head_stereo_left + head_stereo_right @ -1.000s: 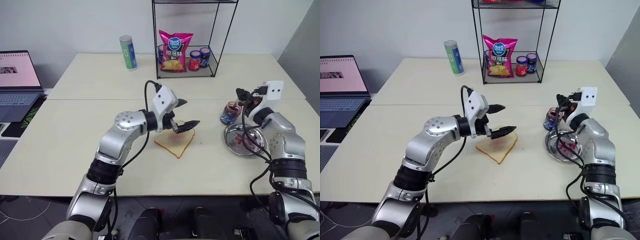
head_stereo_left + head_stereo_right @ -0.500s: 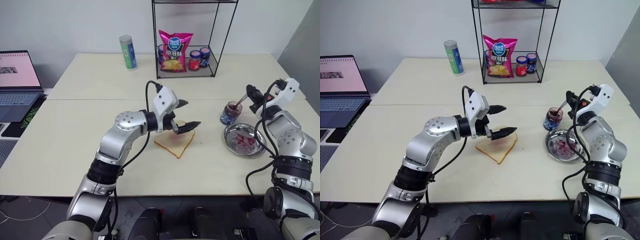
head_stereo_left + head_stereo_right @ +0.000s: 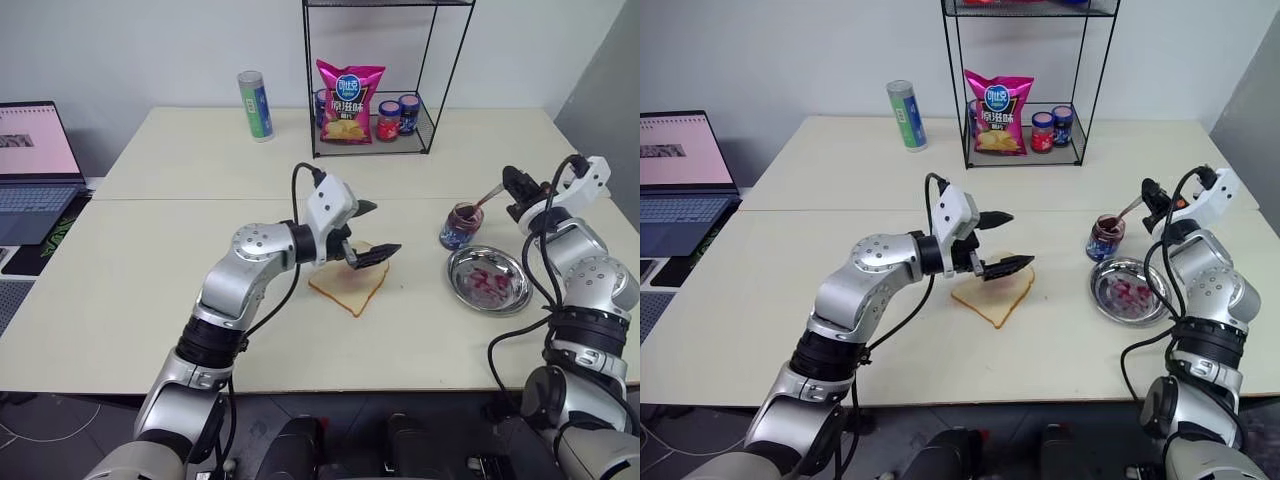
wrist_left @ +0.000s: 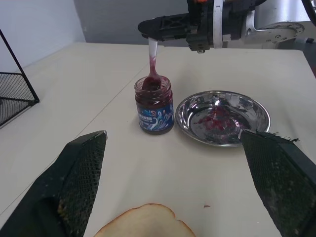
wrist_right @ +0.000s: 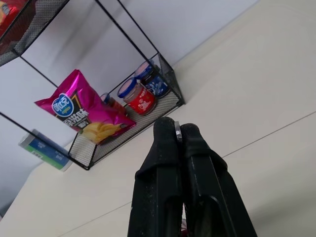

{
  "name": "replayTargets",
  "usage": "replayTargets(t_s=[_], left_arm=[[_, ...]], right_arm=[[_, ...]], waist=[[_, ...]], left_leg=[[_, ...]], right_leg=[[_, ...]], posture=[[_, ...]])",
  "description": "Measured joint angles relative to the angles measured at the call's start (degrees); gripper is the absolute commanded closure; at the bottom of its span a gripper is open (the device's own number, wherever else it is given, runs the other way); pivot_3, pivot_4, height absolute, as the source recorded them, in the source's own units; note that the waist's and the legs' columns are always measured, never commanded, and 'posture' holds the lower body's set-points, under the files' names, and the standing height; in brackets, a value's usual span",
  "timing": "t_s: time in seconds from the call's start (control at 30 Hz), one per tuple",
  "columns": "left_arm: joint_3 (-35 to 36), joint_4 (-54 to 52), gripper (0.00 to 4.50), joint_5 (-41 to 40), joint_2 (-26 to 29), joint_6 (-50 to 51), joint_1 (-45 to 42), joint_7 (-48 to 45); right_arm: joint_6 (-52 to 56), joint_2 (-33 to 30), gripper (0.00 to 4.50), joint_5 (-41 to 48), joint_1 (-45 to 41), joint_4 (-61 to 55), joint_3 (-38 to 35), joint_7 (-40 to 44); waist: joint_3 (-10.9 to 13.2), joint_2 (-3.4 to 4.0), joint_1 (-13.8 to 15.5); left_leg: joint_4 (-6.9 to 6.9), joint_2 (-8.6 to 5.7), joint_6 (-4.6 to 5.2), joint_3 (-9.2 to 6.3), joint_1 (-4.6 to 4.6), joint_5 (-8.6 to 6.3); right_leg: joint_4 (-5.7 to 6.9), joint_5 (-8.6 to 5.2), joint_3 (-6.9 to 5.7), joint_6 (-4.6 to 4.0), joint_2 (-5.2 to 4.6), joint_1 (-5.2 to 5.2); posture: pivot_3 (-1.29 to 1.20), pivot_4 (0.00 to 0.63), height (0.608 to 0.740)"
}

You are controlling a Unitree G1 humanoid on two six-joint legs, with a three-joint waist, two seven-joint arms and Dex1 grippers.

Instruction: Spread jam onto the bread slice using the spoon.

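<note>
1. Since one second ago, the right gripper [image 3: 516, 185] has shifted toward the table's right edge and rolled; previously it sat slightly lower and closer to the jam jar, and it now stands above and beyond the dish's far rim.
2. Right gripper state: fingers pressed together, pinching the handle of the spoon [image 4: 152, 61]. The spoon slopes down from the gripper, and its bowl sits inside the open jam jar [image 3: 460, 226].
3. The jam jar stands upright on the table [image 3: 150, 290], just beside the dish on its far-left side. Dark red jam [image 4: 151, 85] fills the jar mouth; red smears also mark the dish floor.
4. Left gripper [image 3: 363, 231] has not moved: fingers spread wide, holding nothing, hovering level above the far edge of the bread slice [image 3: 349, 287].
5. The bread slice lies flat on the table near the centre, well apart from the dish. Whether jam is on it cannot be told.
6. A wire rack [image 3: 375, 75] at the far side holds a chip bag [image 3: 349, 102] and three lidded jars [image 3: 398, 117].
</note>
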Motion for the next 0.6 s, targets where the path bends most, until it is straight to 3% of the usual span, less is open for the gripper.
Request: replayTargets(t_s=[0.6], left_arm=[[0.0, 0.0, 0.00, 0.0, 0.0, 0.0, 0.0, -0.8]], right_arm=[[-1.0, -0.3, 4.47, 3.1, -1.9, 0.6, -4.0, -3.5]], waist=[[0.0, 0.00, 0.0]], left_leg=[[-0.01, 0.00, 0.00, 0.00, -0.01, 0.00]], right_leg=[[-0.01, 0.00, 0.01, 0.00, 0.00, 0.00]], posture=[[0.00, 0.150, 0.740]])
